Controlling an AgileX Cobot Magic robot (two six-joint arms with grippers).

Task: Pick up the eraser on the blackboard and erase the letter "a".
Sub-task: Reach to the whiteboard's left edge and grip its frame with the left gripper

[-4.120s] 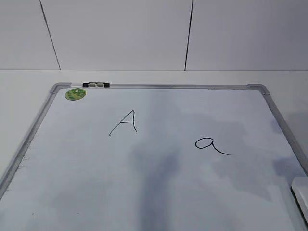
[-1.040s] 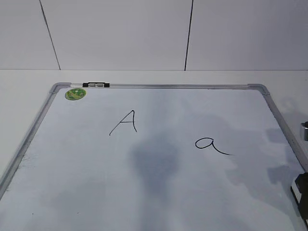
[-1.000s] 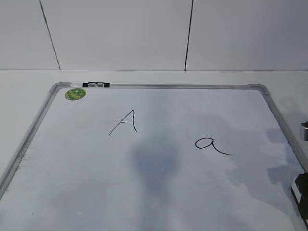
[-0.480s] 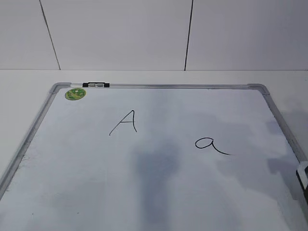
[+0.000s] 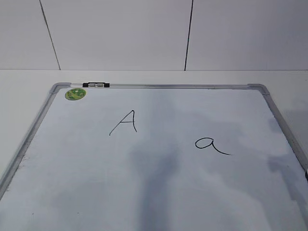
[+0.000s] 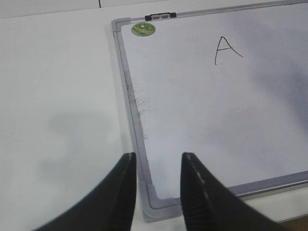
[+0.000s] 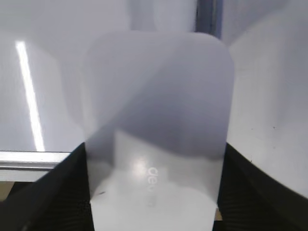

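The eraser (image 7: 156, 130) sits between the right gripper's (image 7: 154, 192) dark fingers (image 7: 57, 192), which press its two long sides, clamped on it, above the blackboard (image 5: 159, 187); the letter "a" (image 5: 211, 145) stands unwiped toward the board's right edge; the left gripper (image 6: 156, 180) hangs parted, holding nothing, over the board's near left corner.

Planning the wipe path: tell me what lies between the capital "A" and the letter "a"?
Only bare blackboard between capital "A" and letter "a", per the exterior view.
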